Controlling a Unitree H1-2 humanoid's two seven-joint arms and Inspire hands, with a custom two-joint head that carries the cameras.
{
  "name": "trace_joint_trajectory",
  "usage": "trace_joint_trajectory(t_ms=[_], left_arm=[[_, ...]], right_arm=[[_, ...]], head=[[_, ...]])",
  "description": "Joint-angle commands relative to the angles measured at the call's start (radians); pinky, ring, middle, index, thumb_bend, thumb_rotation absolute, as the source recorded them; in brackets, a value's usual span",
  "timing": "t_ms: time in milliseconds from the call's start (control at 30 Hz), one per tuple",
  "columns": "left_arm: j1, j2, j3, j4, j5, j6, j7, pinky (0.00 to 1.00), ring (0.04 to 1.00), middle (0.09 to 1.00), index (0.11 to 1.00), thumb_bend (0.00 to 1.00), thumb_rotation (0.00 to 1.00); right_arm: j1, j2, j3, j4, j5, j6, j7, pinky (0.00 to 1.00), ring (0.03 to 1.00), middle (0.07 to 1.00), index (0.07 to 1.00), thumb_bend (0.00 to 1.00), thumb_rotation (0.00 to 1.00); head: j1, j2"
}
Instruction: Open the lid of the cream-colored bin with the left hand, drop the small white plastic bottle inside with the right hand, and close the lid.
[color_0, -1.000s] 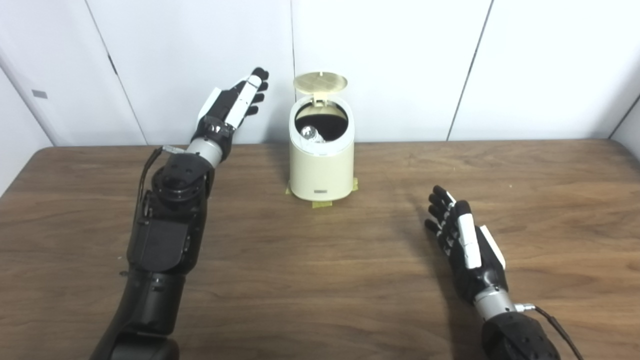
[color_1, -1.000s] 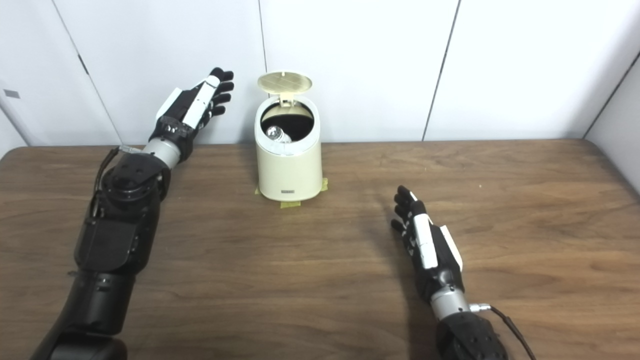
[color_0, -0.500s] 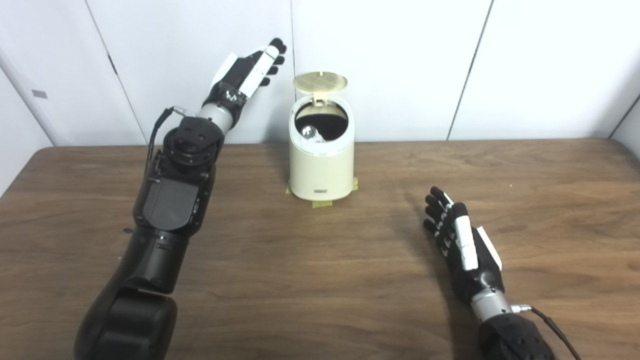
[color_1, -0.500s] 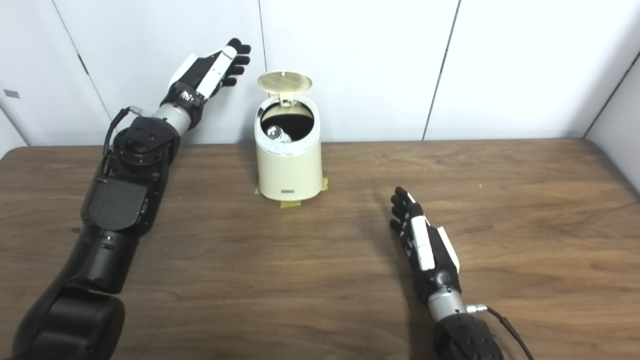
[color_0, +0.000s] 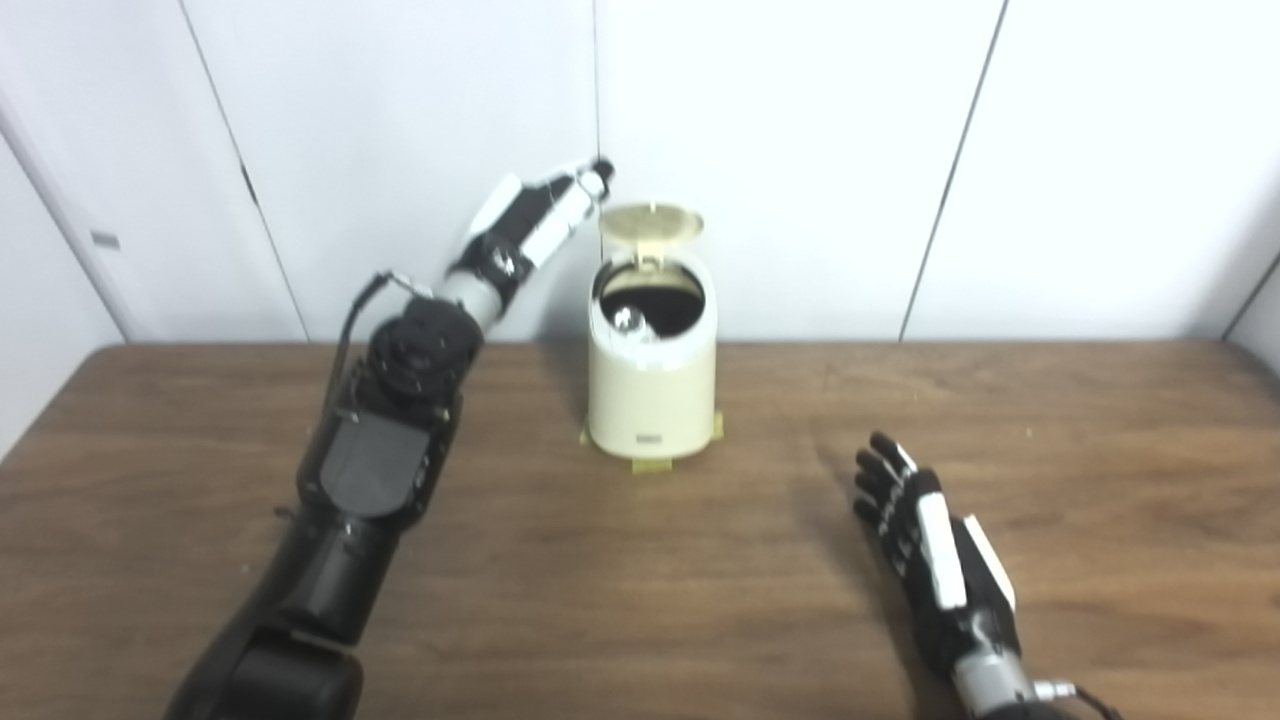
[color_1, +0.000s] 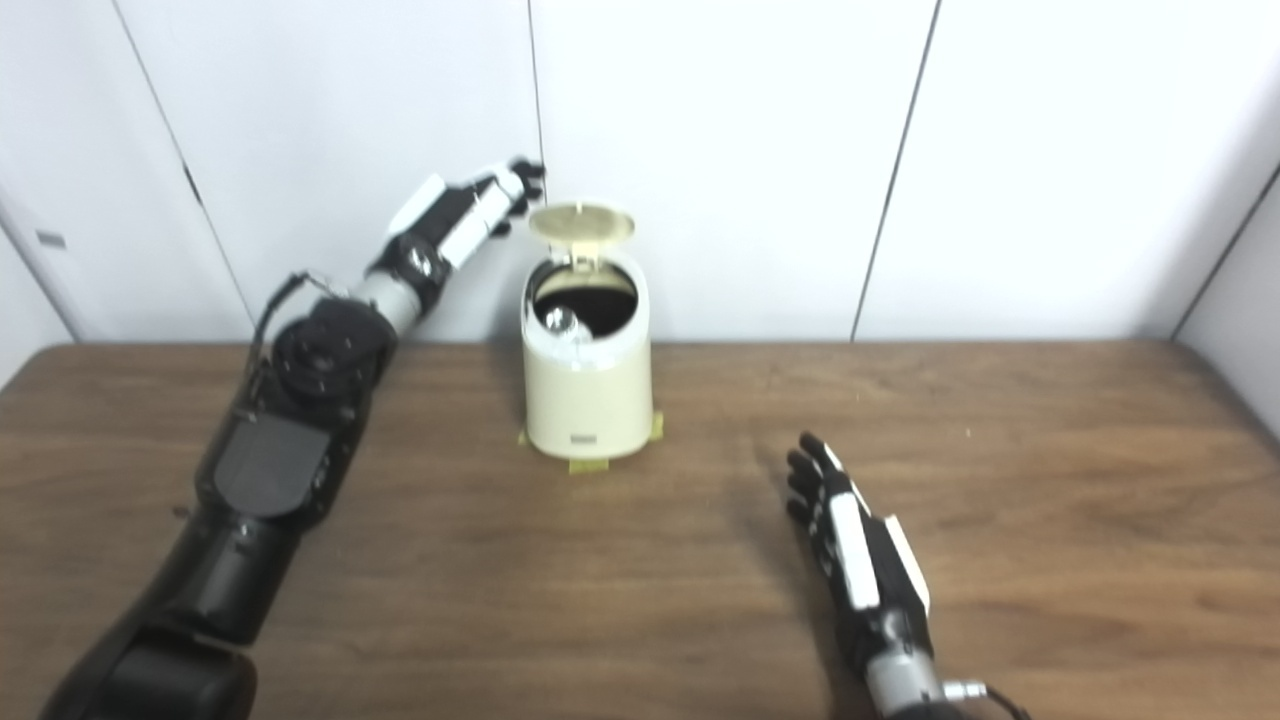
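Observation:
The cream-colored bin (color_0: 652, 390) stands at the back of the wooden table, near the wall. Its round lid (color_0: 651, 222) is tipped up on the rear hinge. Inside the dark opening lies the small white plastic bottle (color_0: 628, 320), against the left wall. My left hand (color_0: 540, 215) is raised, fingers stretched out flat, its tips just left of the lid's upper edge; whether they touch it is unclear. My right hand (color_0: 925, 545) rests low over the table to the front right of the bin, open and holding nothing.
Yellow tape tabs (color_0: 652, 463) mark the foot of the bin. White wall panels (color_0: 800, 150) rise directly behind it. The brown table (color_0: 640, 600) stretches wide on both sides.
My left hand has risen and swung right, from beside the bin up to the lid's top edge. The camera has tilted up, shifting the picture down. The right hand has stayed put.

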Motion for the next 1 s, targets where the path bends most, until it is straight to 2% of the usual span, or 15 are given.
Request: trace_joint_trajectory(t_ms=[0,233,400,533,733,967], left_arm=[[-0.076,0.0,-0.006,-0.026,0.029,-0.032,0.011,0.92,0.924,0.877,0.884,0.57,0.96],[-0.076,-0.001,-0.06,-0.072,0.107,-0.022,0.005,0.96,0.932,0.873,0.85,0.56,0.94],[-0.075,0.011,-0.108,-0.106,0.192,-0.011,0.005,0.89,0.903,0.869,0.832,0.59,0.93],[-0.07,0.03,-0.145,-0.139,0.263,-0.029,-0.002,0.83,0.878,0.87,0.839,0.6,0.94],[-0.08,0.068,-0.209,-0.16,0.378,-0.077,-0.014,0.82,0.872,0.869,0.841,0.62,0.95],[-0.079,0.102,-0.263,-0.212,0.494,-0.087,-0.065,0.8,0.873,0.858,0.834,0.64,0.92]], right_arm=[[-0.009,-0.007,0.01,-0.001,-0.024,-0.015,-0.008,0.91,0.93,0.916,0.922,0.57,0.97],[-0.005,-0.017,0.02,0.013,-0.044,-0.033,-0.013,0.89,0.916,0.904,0.908,0.58,0.96],[-0.005,-0.019,0.019,0.023,-0.045,-0.033,-0.018,0.89,0.915,0.901,0.907,0.58,0.95],[-0.009,-0.017,0.016,0.027,-0.043,-0.027,-0.022,0.89,0.913,0.901,0.912,0.58,0.94],[-0.017,-0.023,0.014,0.047,-0.04,-0.034,-0.019,0.9,0.92,0.909,0.927,0.57,0.95],[-0.019,-0.018,0.013,0.039,-0.05,-0.02,-0.031,0.89,0.906,0.895,0.926,0.56,0.95]], head=[[0.001,0.0],[-0.001,-0.012],[-0.002,-0.014],[-0.003,-0.016],[-0.007,-0.014],[-0.009,-0.008]])
